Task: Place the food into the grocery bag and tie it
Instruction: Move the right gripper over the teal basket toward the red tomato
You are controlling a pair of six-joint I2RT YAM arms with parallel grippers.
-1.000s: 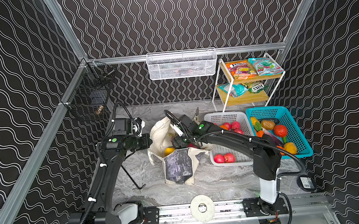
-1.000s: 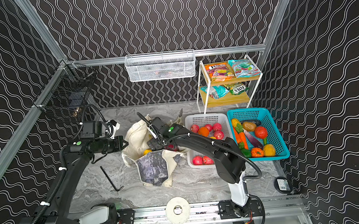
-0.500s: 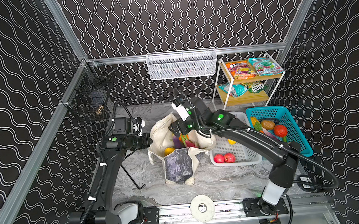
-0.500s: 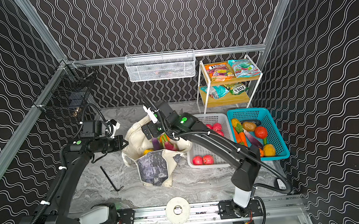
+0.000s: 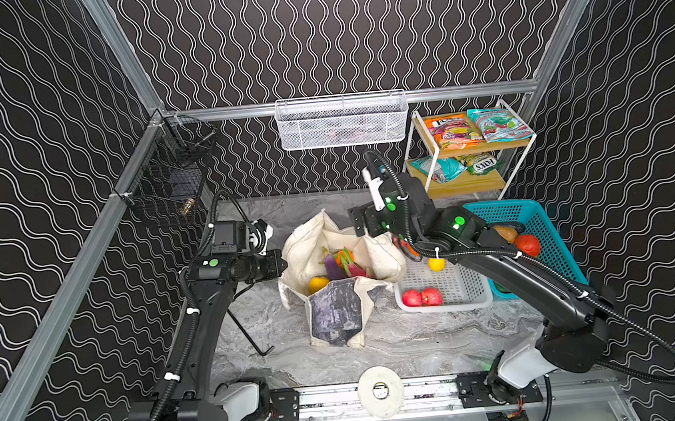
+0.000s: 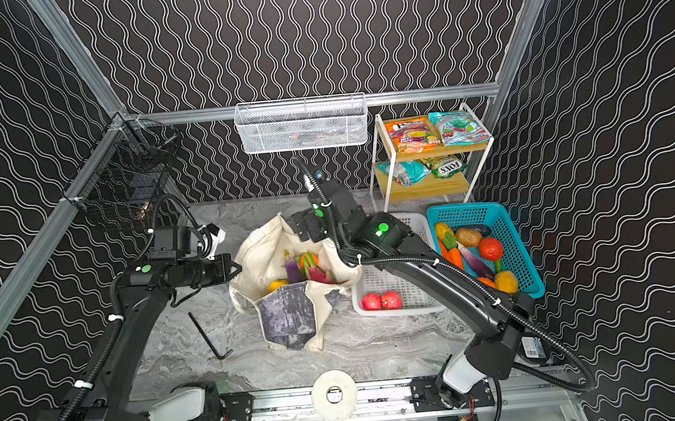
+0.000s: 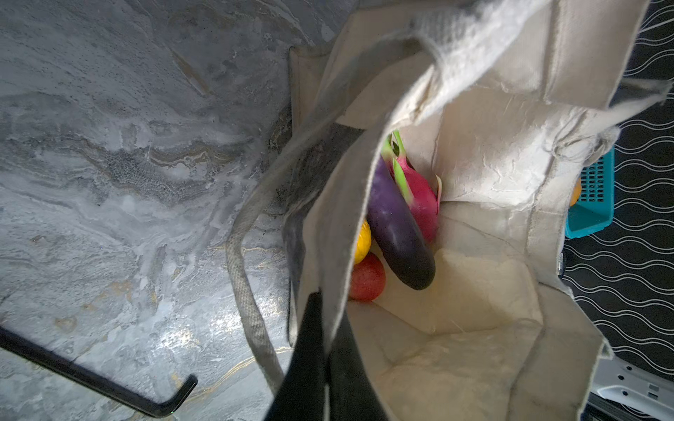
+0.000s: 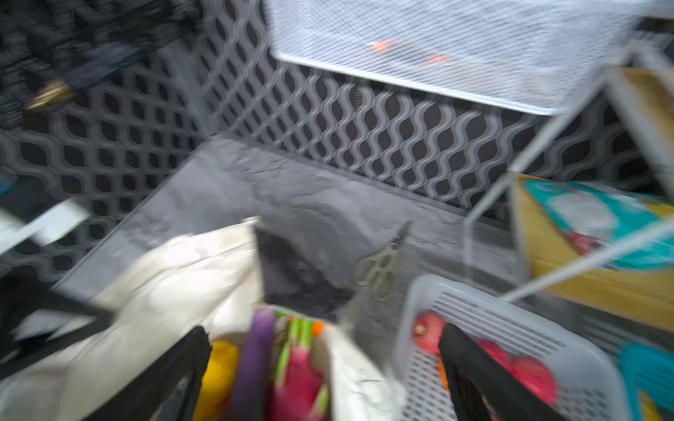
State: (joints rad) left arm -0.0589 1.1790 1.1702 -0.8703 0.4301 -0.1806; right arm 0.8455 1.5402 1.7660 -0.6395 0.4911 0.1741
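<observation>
**Tote held open, more food to load**

We have the left end effector (image 7: 321,310) clenched on the rim hem of the cream canvas tote with the dark marbled panel (image 5: 336,311). The tote stands mid-bench (image 5: 401,339) with its mouth gaping. Inside it lie a purple toy eggplant (image 7: 397,226), a pink dragon fruit (image 7: 419,197), a yellow lemon (image 7: 363,240) and a red apple (image 7: 366,277).

The right end effector (image 8: 324,333) hangs released and empty above the tote's rim on the side of the white perforated basket (image 5: 444,306). That basket sits just beside the tote and holds several red apples (image 5: 420,297), an orange and a yellow lemon.

We judge the toy produce light, hard and prone to roll, so a grip across the middle suits it. The canvas is limp and would slump if let go. Its loop handle (image 7: 248,291) is where to take hold for tying.

Open bench lies in front of the tote. A black hex key (image 5: 251,335) lies on its left-arm side, and the white basket and a teal basket (image 5: 536,219) crowd the other.
</observation>
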